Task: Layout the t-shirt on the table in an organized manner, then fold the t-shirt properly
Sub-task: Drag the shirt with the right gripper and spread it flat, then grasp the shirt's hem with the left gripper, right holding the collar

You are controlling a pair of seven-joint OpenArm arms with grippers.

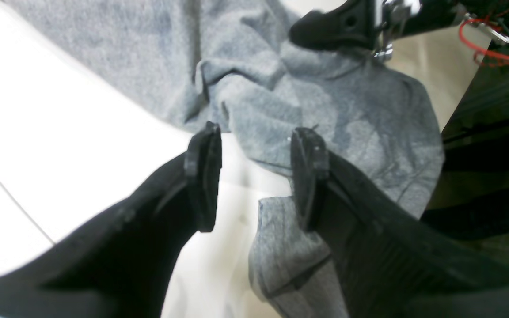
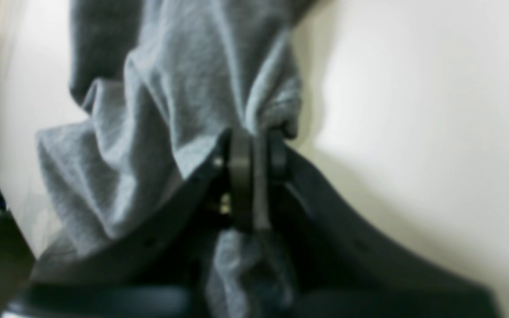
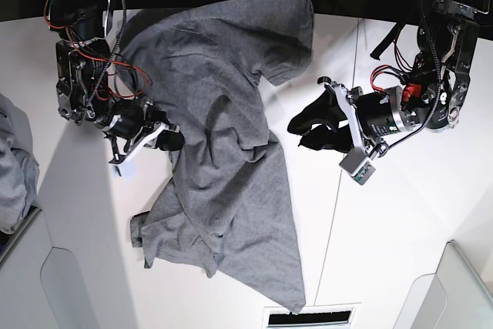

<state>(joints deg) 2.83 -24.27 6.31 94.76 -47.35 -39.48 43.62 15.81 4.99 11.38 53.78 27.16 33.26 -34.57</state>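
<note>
My right hand (image 3: 176,139) has a pinch of the t-shirt (image 3: 231,144) at its edge, and my worry is that lifting there would drag the whole crumpled length along and bunch it tighter, because the folds lie over one another. With so little cloth between the fingers, a sharp pull might also let it slip. My left hand (image 3: 314,123) stands part open and holds nothing, just off the shirt's other side; closing it low could catch two layers at once. The shirt sprawls across the bench (image 3: 385,229), running from between the arms toward the far side. Beyond the shirt, past my right arm, sits a paler heap of cloth (image 3: 11,171), and that arm itself blocks flattening on its side.
</note>
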